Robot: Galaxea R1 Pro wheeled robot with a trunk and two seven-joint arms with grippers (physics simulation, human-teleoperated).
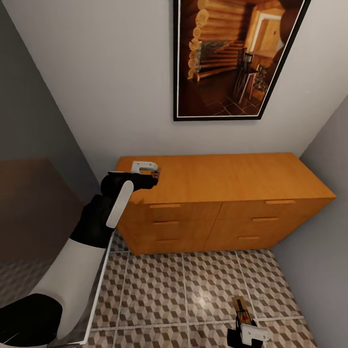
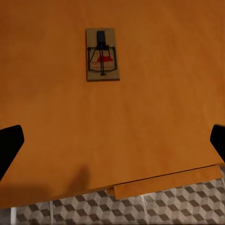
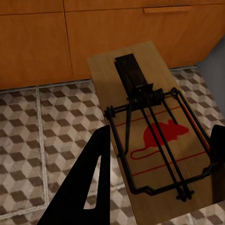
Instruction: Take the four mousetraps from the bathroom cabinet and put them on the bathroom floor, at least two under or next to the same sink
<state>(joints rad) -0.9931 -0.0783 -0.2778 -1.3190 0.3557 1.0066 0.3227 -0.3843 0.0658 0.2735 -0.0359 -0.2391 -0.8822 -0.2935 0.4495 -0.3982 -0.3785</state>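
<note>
At the head view's 5 o'clock, the right gripper [image 1: 240,325] pinches a mousetrap [image 3: 150,131] between its fingers, above the bathroom floor [image 1: 183,290]. Beyond, at centre, stands the cabinet [image 1: 227,208] against the wall — the left gripper [image 1: 155,175] hovers over its top's 9 o'clock corner, fingers spread wide, holding nothing. A second mousetrap [image 2: 101,54] lies flat on that top.
</note>
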